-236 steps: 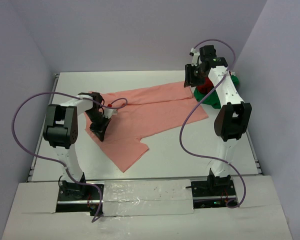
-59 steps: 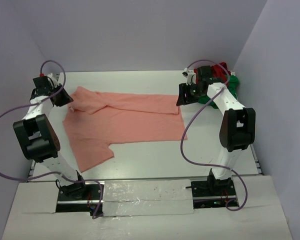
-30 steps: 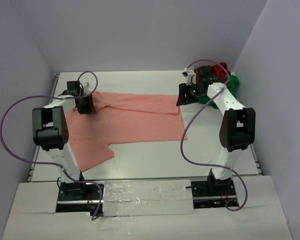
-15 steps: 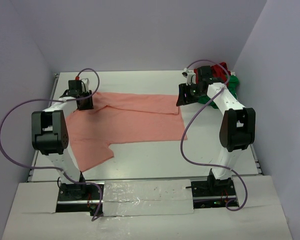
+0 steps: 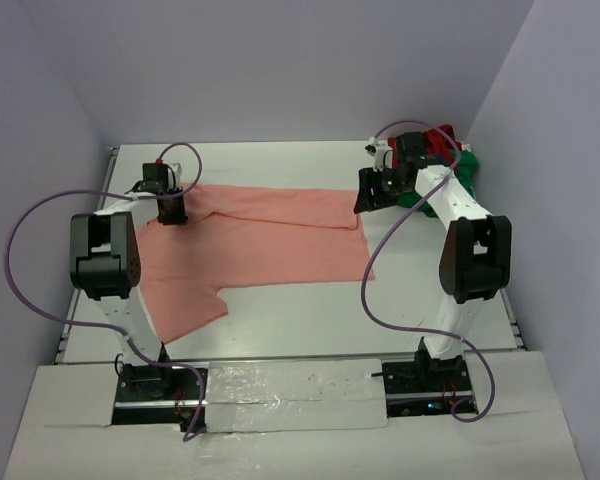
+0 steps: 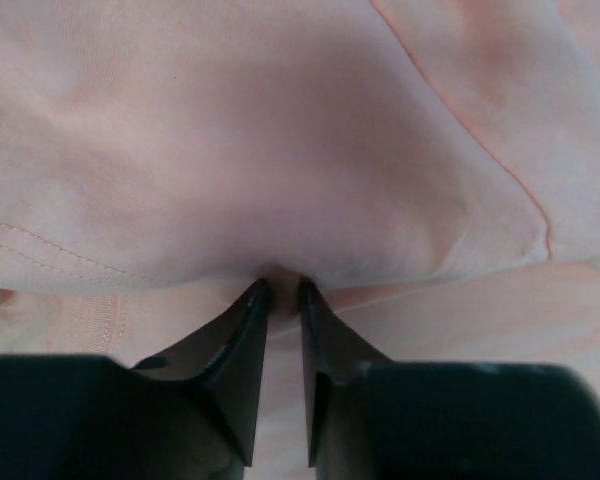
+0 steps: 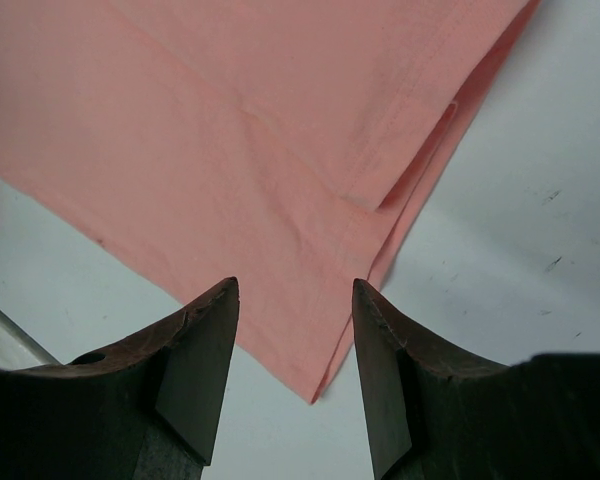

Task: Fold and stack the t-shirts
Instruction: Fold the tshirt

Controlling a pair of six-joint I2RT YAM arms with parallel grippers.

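The salmon-pink t-shirt (image 5: 270, 230) lies spread across the white table, one sleeve reaching toward the front left. My left gripper (image 5: 172, 208) is down on its back left part. In the left wrist view its jaws stand nearly together, with a fold of the pink cloth (image 6: 280, 150) pinched between the tips (image 6: 282, 290). My right gripper (image 5: 365, 190) hovers open over the shirt's back right corner (image 7: 230, 130), nothing between its fingers (image 7: 295, 285). The dark red t-shirt (image 5: 442, 140) and the bright green t-shirt (image 5: 467, 165) lie bunched together in the back right corner, partly hidden by the right arm.
Pale walls close the table (image 5: 310, 320) at the back and on both sides. Purple cables (image 5: 40, 215) loop from each arm. Bare white surface shows in front of the pink shirt and beside its right edge (image 7: 520, 200).
The left gripper's jaws have narrowed onto a fold of the pink shirt, and it has shifted a good way to the back left part. The right arm has moved sideways and lower.
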